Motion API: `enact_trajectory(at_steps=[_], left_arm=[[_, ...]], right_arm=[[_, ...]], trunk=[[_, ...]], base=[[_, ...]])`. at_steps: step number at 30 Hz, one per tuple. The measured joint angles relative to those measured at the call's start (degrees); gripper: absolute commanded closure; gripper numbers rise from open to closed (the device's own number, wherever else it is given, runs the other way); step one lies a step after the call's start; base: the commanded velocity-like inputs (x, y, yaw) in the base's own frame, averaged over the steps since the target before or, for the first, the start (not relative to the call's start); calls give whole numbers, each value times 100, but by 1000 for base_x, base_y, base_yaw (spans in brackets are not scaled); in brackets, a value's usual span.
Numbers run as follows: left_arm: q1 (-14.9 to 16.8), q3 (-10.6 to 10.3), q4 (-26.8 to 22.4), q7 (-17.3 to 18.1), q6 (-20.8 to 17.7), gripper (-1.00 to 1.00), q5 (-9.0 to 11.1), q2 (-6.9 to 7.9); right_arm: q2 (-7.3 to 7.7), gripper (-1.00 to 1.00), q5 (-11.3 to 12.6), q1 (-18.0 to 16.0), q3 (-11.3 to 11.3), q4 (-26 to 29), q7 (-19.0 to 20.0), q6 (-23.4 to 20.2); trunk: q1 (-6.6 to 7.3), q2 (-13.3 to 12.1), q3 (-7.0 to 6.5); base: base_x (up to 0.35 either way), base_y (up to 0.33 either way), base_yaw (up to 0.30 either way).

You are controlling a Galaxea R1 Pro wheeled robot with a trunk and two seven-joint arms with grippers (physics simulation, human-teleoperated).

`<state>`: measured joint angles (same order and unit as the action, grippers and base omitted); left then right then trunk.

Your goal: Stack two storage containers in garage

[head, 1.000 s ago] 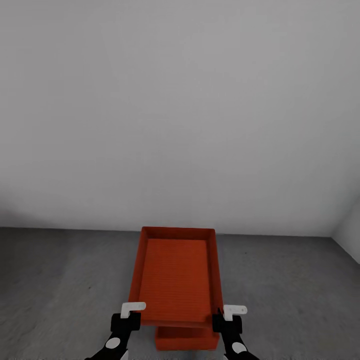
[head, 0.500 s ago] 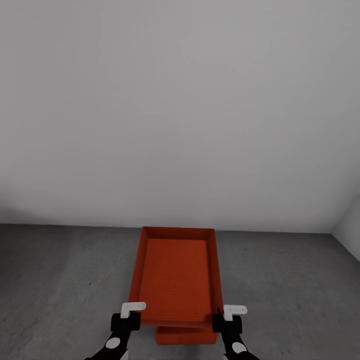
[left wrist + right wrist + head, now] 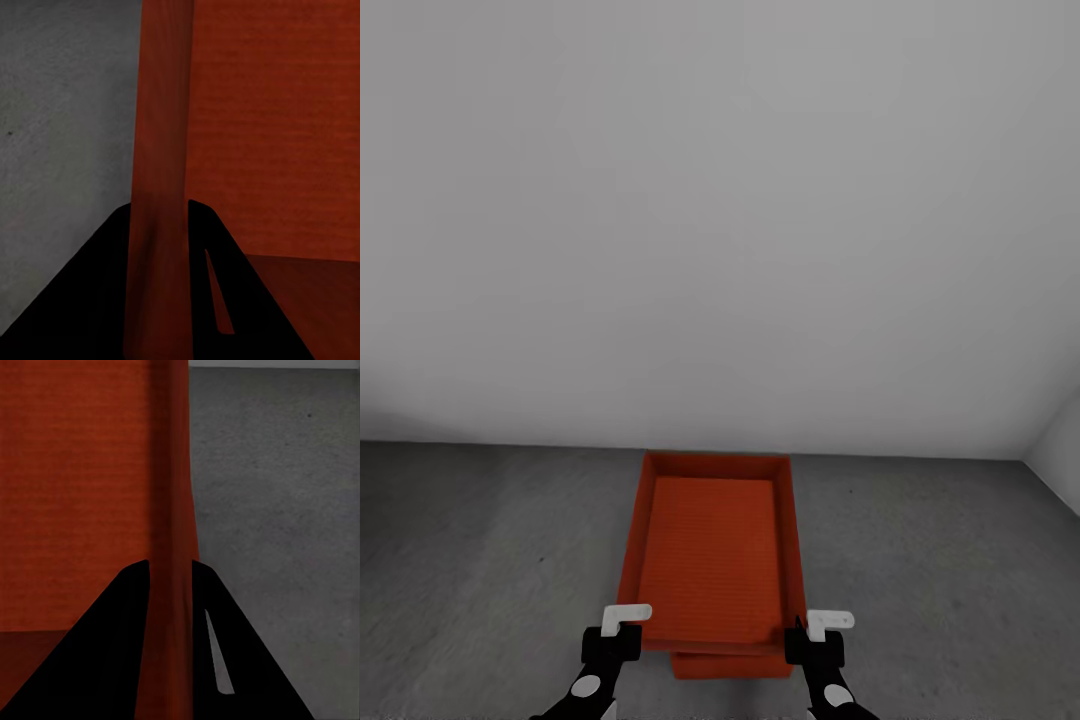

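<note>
From the head, an open orange-red rectangular plastic bin (image 3: 712,555) is held over a second matching orange-red bin (image 3: 725,665) on the dark grey concrete floor (image 3: 480,560), before a pale grey wall (image 3: 720,200). The left gripper (image 3: 622,628) pinches its left wall, the right gripper (image 3: 812,632) its right. The left wrist shows black fingers (image 3: 97,292) clamping that wall; the right wrist, fingers (image 3: 225,652) likewise. No writing is readable.

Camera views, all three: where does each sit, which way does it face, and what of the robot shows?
Head view: high on the robot, looking forward and down at the upper container, the lower container, floor and wall; left gripper and right gripper show.
Left wrist view: along the dark fingers straddling the container's side wall.
Right wrist view: likewise, fingers on the opposite wall.
Shared: the upper container and grey floor.
</note>
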<state>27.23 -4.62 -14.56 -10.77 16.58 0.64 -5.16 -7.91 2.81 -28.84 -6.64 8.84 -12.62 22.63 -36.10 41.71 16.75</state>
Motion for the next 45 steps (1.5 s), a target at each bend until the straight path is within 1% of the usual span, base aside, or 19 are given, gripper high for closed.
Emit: enact_trajectory(at_steps=[45], left_arm=[[0,-1,-3,0,7,100,0,0]], right_arm=[[0,100,0,0,-3,3,-2,7]], trunk=[[0,1,416]], base=[[0,0,0]])
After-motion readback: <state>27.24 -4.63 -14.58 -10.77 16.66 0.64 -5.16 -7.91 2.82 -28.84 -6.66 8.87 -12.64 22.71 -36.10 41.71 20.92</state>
